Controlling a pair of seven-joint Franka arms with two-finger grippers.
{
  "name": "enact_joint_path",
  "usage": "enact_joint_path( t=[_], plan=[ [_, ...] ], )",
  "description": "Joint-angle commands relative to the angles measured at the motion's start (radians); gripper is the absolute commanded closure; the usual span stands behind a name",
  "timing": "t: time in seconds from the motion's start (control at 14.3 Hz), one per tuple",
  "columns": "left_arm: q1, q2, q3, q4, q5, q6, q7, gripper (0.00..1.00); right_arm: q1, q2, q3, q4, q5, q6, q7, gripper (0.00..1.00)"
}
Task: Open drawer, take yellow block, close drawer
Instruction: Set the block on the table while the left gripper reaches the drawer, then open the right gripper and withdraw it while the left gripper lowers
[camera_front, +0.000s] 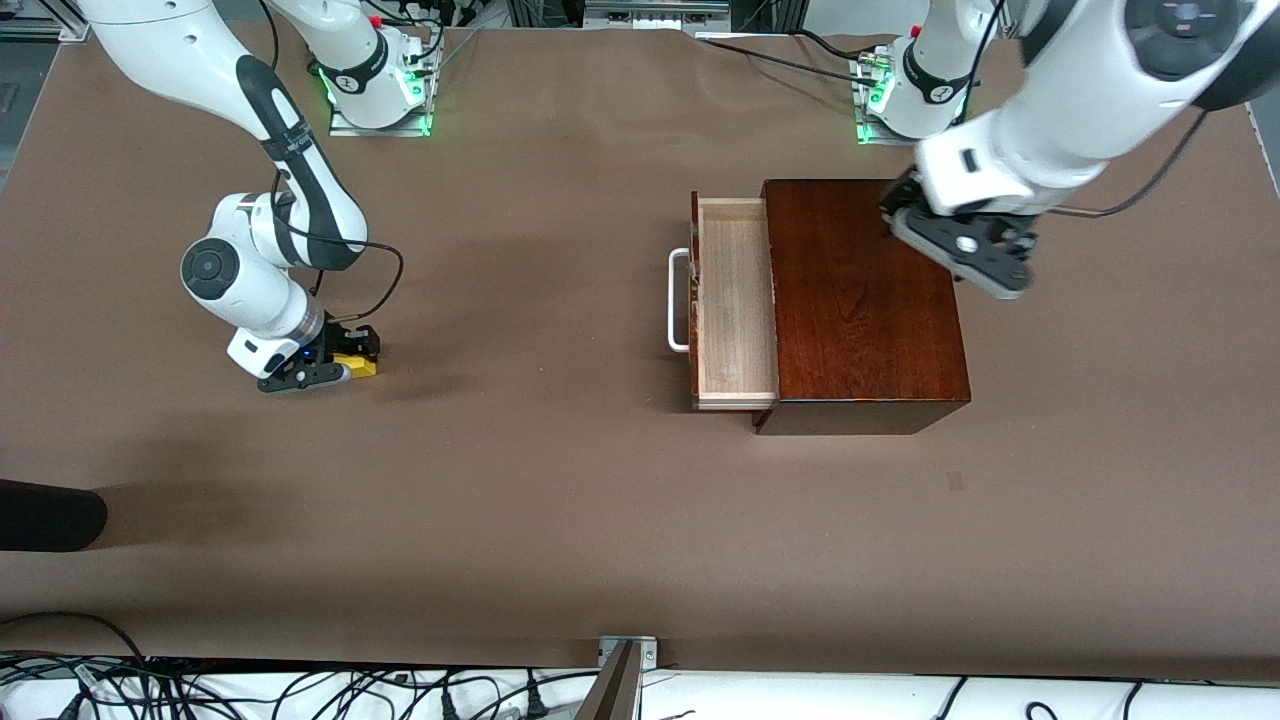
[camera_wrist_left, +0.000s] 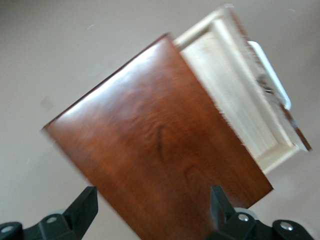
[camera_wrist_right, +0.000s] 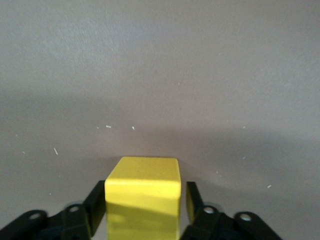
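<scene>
Yellow is seen between the fingers of the right gripper (camera_wrist_right: 145, 212): the yellow block (camera_wrist_right: 143, 192) stands on the table (camera_front: 560, 480) with a black finger (camera_wrist_right: 95, 207) close on either side. A thin gap appears at one finger, as the block is just being let go. Gripper and block are placed low on the open table at the right arm's side, well apart from the wooden box (camera_front: 865, 300).

Over the box's glossy top, the left gripper (camera_wrist_left: 155, 210) is held with its jaws spread wide and nothing between them. The drawer (camera_front: 735, 300) is pulled out toward the right arm's end, its pale interior bare, its white handle (camera_front: 678, 300) untouched.

Closing is judged to be what remains. If the right gripper is lifted before the fingers clear the block, the block could be dragged or tipped. If the drawer is pushed off-centre, the box could be slid along the smooth table rather than the drawer being shut.
</scene>
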Motion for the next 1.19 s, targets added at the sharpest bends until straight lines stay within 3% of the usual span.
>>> enact_joint_path(
  t=[0.0,0.28,0.56,0.98,1.12],
  plan=[
    [-0.013,0.056,-0.047,0.065,-0.016,-0.001,0.202,0.00,-0.020,-0.095,0.006,-0.008,0.007,-0.015,-0.057,0.00],
    [-0.041,0.126,-0.075,0.102,-0.042,0.060,0.402,0.00,-0.022,-0.260,0.008,0.021,0.005,-0.168,-0.060,0.00],
    [-0.072,0.143,-0.103,0.097,-0.121,0.052,0.326,0.00,-0.022,-0.383,0.008,0.113,0.010,-0.463,-0.053,0.00],
    [-0.219,0.261,-0.103,0.125,-0.173,0.063,0.364,0.00,-0.022,-0.397,-0.009,0.378,0.009,-0.836,-0.062,0.00],
    [-0.266,0.330,-0.103,0.188,-0.171,0.120,0.388,0.00,-0.017,-0.396,-0.009,0.448,0.002,-0.917,-0.064,0.00]
  ],
)
